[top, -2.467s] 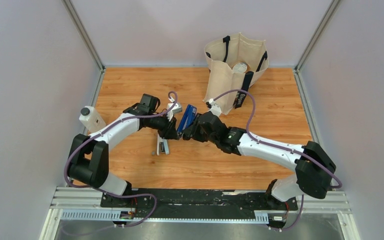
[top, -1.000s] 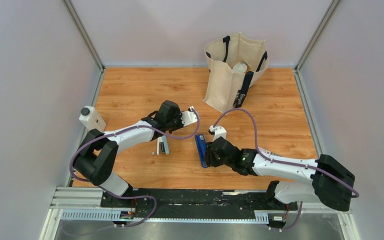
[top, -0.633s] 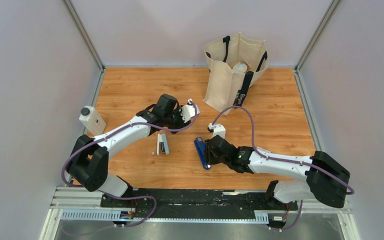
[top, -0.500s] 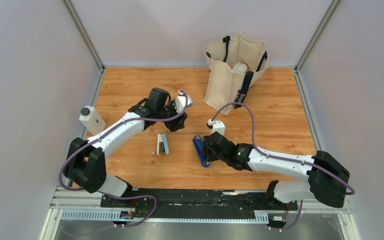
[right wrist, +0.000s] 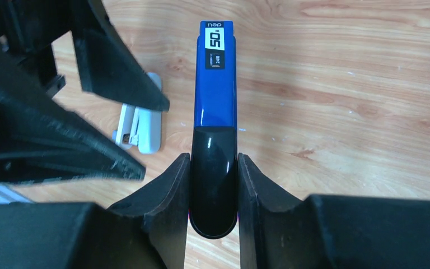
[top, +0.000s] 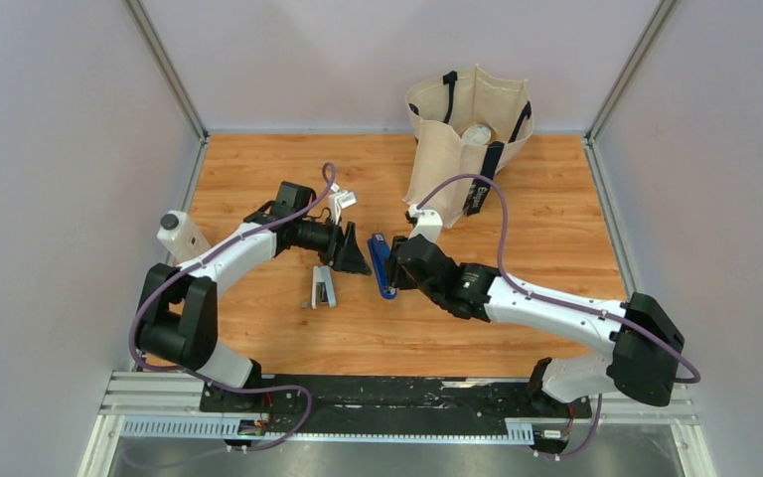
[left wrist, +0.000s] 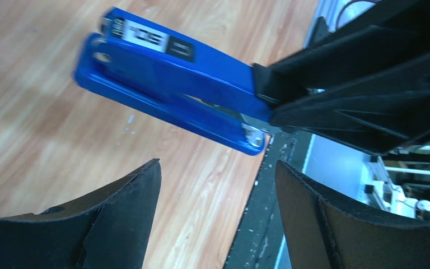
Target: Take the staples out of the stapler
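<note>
The dark-blue stapler [top: 380,260] with a black end hangs well above the wood, and my right gripper [top: 398,268] is shut on that black end. In the right wrist view the stapler [right wrist: 217,84] points away from me, its black end squeezed between both fingers of my right gripper [right wrist: 214,158]. My left gripper [top: 361,260] stands open right beside the stapler's left side, not touching it. From the left wrist the stapler [left wrist: 168,92] crosses just beyond the wide-apart fingertips of the left gripper [left wrist: 218,165], with nothing between them.
A pale grey oblong object [top: 323,288] lies on the table just below the left gripper. A white bottle [top: 181,237] stands at the left edge. A canvas tote bag [top: 462,149] sits at the back right.
The left gripper has opened wide and swung back towards the stapler. The right arm has carried the stapler back towards the left gripper.
</note>
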Robot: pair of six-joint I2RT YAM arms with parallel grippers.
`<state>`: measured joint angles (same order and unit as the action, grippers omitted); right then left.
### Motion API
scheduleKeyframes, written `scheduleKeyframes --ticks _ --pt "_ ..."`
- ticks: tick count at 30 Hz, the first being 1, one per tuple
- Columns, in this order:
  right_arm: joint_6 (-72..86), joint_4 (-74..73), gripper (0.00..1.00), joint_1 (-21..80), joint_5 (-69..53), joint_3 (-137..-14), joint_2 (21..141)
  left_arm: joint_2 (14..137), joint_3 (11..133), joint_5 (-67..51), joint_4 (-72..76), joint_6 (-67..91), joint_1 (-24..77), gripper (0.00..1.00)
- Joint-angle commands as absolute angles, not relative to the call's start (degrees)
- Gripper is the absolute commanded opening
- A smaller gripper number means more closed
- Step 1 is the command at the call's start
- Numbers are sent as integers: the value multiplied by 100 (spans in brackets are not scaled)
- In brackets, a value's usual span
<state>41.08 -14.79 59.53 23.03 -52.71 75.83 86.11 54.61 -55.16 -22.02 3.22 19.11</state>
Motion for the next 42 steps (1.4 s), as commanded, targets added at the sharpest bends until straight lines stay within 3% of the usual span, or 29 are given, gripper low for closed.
scheduleKeyframes --ticks 1,9,24,34,42 --pt "4333 -1186 0 5941 3014 -5853 7786 8587 5493 -6223 -2029 625 2004 82" --pt "4807 -1134 0 5933 3243 -6144 8060 8596 5370 -6214 -1811 659 2109 83" --pt "5211 -853 0 5924 3120 -6073 7682 8798 5449 -6108 -1995 369 2434 72" --pt "5396 -738 0 5933 2821 -5942 7603 8930 5713 -5836 -2267 71 2443 55" --pt "5449 -668 0 5933 2602 -5669 7506 8851 5959 -5274 -2514 -571 2443 32"
